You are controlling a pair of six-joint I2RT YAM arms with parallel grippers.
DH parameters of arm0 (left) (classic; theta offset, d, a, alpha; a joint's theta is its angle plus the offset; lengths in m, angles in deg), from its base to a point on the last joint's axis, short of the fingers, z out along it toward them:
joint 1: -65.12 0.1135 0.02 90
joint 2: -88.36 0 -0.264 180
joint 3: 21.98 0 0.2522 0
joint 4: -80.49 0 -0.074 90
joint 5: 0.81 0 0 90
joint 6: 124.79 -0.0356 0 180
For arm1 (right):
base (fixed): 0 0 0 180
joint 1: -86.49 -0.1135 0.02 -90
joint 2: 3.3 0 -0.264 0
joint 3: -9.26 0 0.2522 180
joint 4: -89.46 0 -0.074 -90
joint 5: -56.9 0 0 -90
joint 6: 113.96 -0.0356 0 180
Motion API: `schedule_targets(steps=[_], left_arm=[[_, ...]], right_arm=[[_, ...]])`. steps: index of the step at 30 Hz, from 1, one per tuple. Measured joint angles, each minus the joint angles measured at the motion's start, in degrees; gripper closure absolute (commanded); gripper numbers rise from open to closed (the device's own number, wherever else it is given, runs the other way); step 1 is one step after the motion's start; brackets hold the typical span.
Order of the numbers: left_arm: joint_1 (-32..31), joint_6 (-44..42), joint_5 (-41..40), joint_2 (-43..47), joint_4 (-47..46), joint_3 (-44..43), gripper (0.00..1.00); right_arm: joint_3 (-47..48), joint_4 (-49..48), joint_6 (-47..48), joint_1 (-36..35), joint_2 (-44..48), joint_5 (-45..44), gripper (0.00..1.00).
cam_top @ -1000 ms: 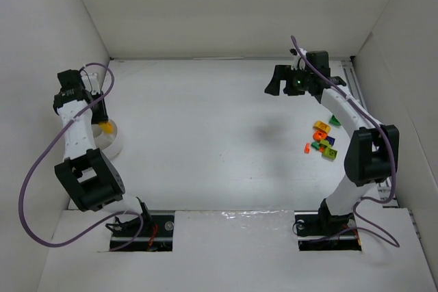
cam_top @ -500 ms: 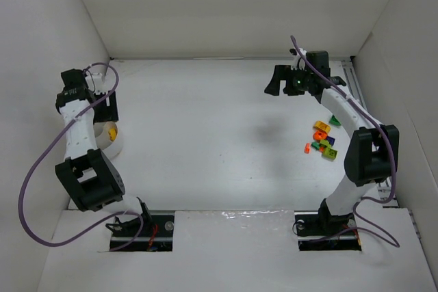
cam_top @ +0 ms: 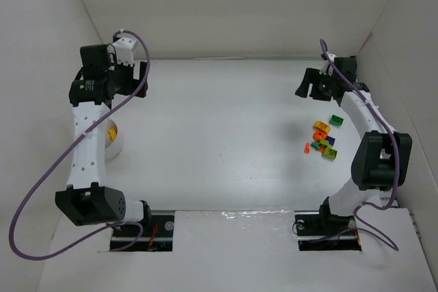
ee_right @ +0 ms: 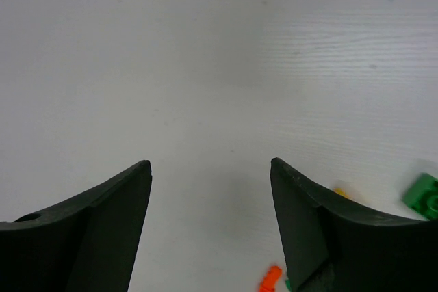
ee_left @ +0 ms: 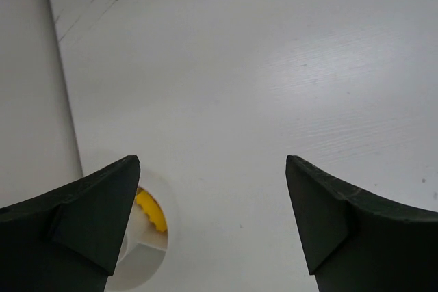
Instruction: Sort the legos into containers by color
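Top external: the left gripper (cam_top: 139, 78) is hanging spread wide and empty, clear of the container (cam_top: 113, 145) by the left wall, where a yellow brick (cam_top: 110, 130) is sitting inside. The right gripper (cam_top: 309, 87) is also standing open, pinching nothing, just beyond the legos (cam_top: 323, 140) lying loose on the right. Reads as between picks. Next move is calling for the right arm to drop onto one brick, probably the outlying green brick (cam_top: 336, 120). Other cups may be washing out against the white; can't tell.
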Motion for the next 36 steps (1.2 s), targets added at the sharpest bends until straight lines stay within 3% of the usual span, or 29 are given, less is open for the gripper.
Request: schedule_targets(steps=[2,8,21,28,36], left_arm=[[-2.84,-0.07,0.52,-0.33,0.17,0.02,0.11],[-4.63,-0.07,1.01,-4.44,0.11,-0.76,0.09],[-5.60,-0.17,2.93,-6.88,-2.01,-0.31,0.05],[-5.60,-0.37,2.69,-6.88,-2.60,0.02,0.02],[-5.60,0.15,2.54,-6.88,-3.52,3.21,0.01]], right_arm=[[-1.09,0.72,1.29,2.34,0.39,-1.75,0.36],[-6.32,3.85,7.48,8.48,1.57,-6.01,0.37],[-6.71,8.63,34.88,9.90,-1.51,-8.09,0.30],[-3.50,13.70,41.86,9.94,-9.18,-8.33,0.29],[-1.55,16.94,46.99,10.03,-10.91,-8.31,0.31]])
